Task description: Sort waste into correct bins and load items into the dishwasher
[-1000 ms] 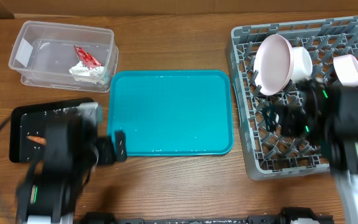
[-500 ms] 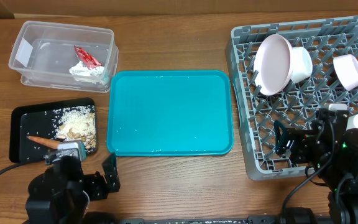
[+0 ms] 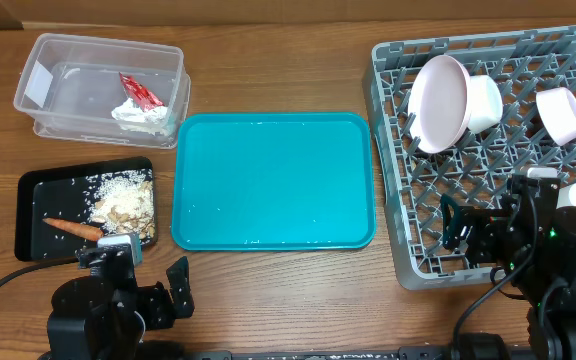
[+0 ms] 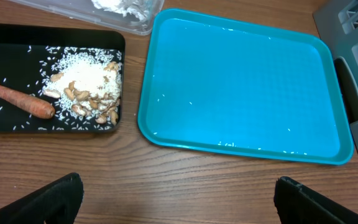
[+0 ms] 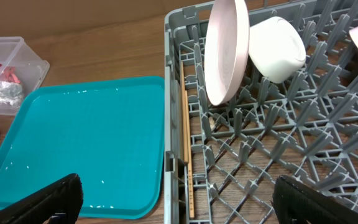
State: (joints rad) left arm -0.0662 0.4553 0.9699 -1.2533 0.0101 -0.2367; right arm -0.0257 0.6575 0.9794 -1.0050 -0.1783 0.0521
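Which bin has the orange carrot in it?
The shallow black tray. The carrot lies in it beside the food scraps; the clear tub holds a red wrapper and tissue instead.

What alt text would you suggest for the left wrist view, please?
A large teal plastic serving tray lies on a wooden table. Left of it, a shallow black rectangular tray holds a small orange carrot and beige crumbly food scraps. Open fingers frame the bottom corners.
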